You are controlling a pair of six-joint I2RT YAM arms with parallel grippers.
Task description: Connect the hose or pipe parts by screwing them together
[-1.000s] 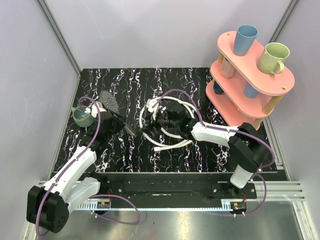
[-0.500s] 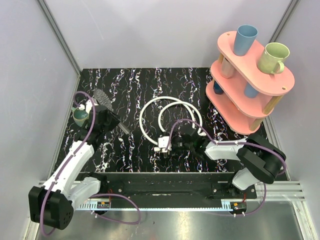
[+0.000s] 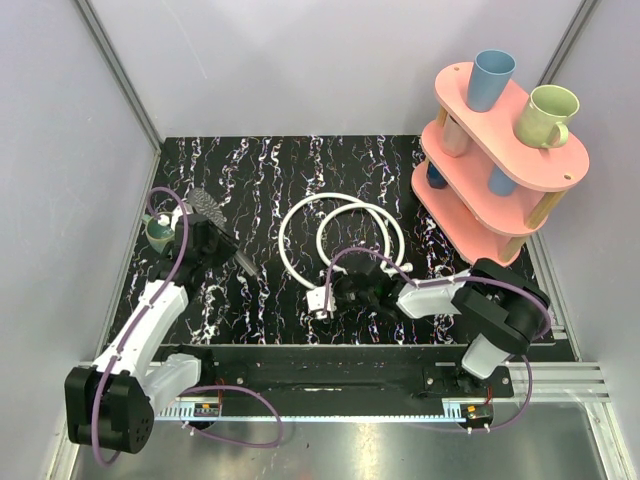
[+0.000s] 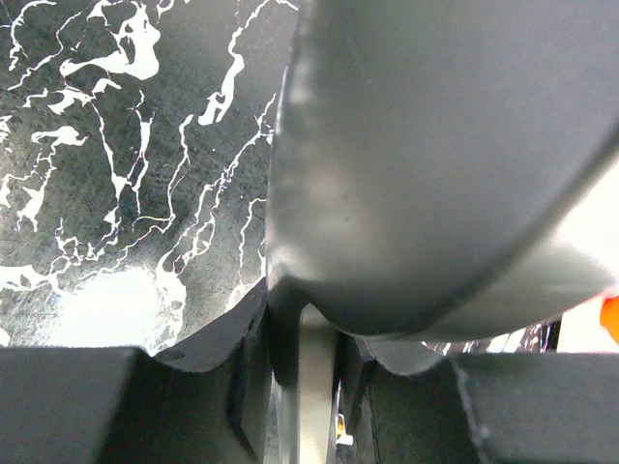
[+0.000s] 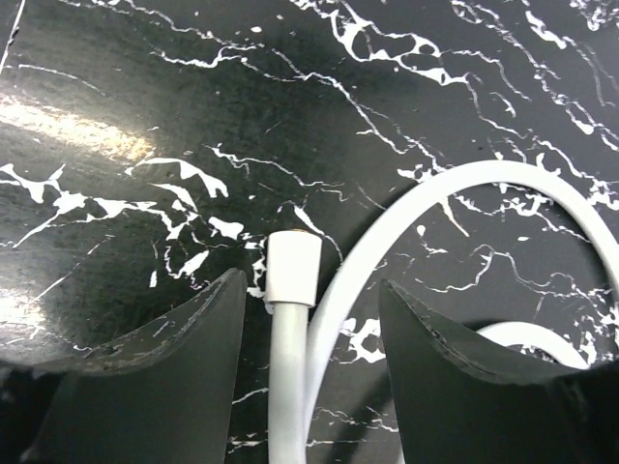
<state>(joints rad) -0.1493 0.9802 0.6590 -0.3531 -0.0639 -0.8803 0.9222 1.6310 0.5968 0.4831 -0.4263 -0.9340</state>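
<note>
A dark grey shower head with a round face and a straight handle is held above the left edge of the black, white-veined table. The left gripper is clamped tight on the handle. The face is tilted toward the far-left corner and the handle end points toward the middle of the table. In the left wrist view the head fills most of the frame, and the handle runs down between the two dark fingers.

A small green mug stands just beside the head at the left edge. Whether the two touch is hard to tell from above.

The long, thin white flexible hose lies in loops on the middle of the table. One end runs toward the near edge and finishes in a short white cylindrical fitting. The right gripper is low over that end with its jaws apart. The fitting sits between them with a dark gap on each side, so nothing is gripped.

A pink three-tier wooden rack carrying cups stands at the far-right corner, well apart from the hose.
</note>
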